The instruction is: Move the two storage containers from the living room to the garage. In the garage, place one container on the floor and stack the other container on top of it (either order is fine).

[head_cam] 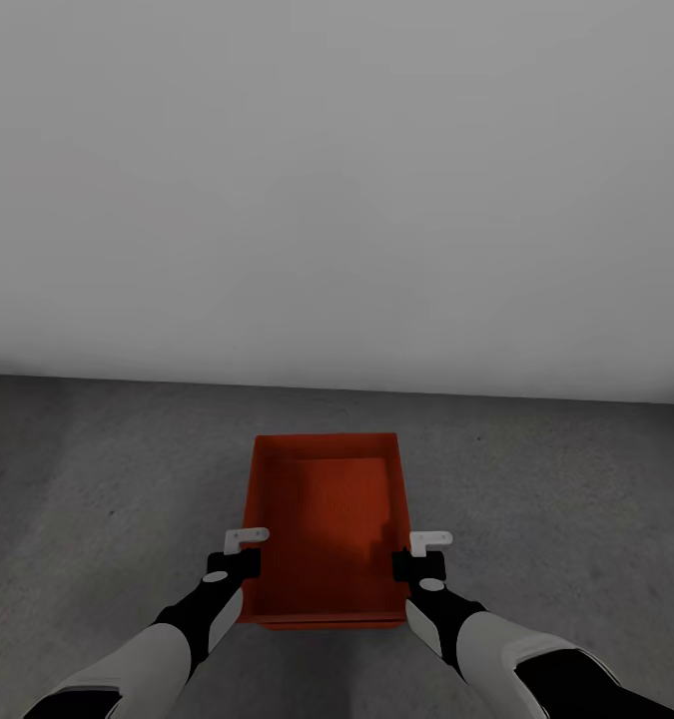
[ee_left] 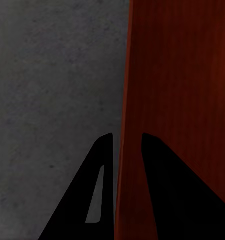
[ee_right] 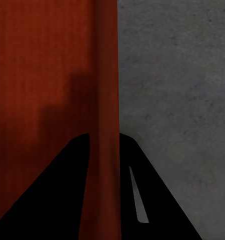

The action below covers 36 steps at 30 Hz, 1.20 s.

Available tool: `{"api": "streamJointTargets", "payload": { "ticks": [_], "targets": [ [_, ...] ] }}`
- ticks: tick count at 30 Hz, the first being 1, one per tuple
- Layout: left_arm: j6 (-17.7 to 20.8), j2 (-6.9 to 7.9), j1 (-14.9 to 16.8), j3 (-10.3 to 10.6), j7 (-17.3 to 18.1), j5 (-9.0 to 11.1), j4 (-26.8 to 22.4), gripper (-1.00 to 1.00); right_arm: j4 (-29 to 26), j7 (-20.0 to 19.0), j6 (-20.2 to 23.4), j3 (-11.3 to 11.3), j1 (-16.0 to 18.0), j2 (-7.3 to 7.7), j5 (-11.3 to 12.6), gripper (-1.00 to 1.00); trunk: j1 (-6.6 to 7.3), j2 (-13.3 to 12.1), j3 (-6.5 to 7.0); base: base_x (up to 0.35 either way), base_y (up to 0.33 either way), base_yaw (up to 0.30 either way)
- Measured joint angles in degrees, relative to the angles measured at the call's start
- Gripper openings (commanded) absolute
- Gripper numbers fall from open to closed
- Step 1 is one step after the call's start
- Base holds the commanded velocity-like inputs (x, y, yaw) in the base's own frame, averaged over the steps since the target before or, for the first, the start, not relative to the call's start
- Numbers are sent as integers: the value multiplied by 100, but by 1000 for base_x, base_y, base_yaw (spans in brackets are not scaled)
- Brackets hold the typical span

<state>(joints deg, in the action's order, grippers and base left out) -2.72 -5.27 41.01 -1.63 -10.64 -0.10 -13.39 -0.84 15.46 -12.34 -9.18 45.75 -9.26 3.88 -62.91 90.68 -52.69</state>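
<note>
storage container [head_cam: 327, 529] over the concrete floor [head_cam: 97, 479], short of the pale grey wall [head_cam: 337, 180] | left gripper [head_cam: 245, 544] jaws clamped on container's left rim | right gripper [head_cam: 424, 547] jaws clamped on its right rim | second bin edge faintly visible beneath, uncertain

Dim flat render; soft shadows inside container [head_cam: 327, 529]; wrist views murky.

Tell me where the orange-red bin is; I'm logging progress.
In the head view, the orange-red rectangular plastic bin sits low centre over the dark grey concrete floor, its side walls gripped by the left claw and right claw.
</note>
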Motion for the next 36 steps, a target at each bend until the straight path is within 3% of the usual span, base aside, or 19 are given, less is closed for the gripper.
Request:
{"api": "streamJointTargets", "payload": {
  "ticks": [3, 18, 36],
  "targets": [
    [0, 0, -1, -2, 0, -1, 0, -100, 0, 0, 0, -1, 0, 0, 1, -100, 0, 0, 0, 0, 0, 0],
    [0, 0, -1, -1, -2, 9, 6, -100, -4, -3, 15, 2, 0, 1, -10, -100, -329, 600, -269, 0, 0, 0],
    [-2, -2, 0, -4, -2, 2, 3, -100, -3, -5, 6, 1, 0, 3, -6, -100, -330, 602, -269, 0, 0, 0]
  ]
}}
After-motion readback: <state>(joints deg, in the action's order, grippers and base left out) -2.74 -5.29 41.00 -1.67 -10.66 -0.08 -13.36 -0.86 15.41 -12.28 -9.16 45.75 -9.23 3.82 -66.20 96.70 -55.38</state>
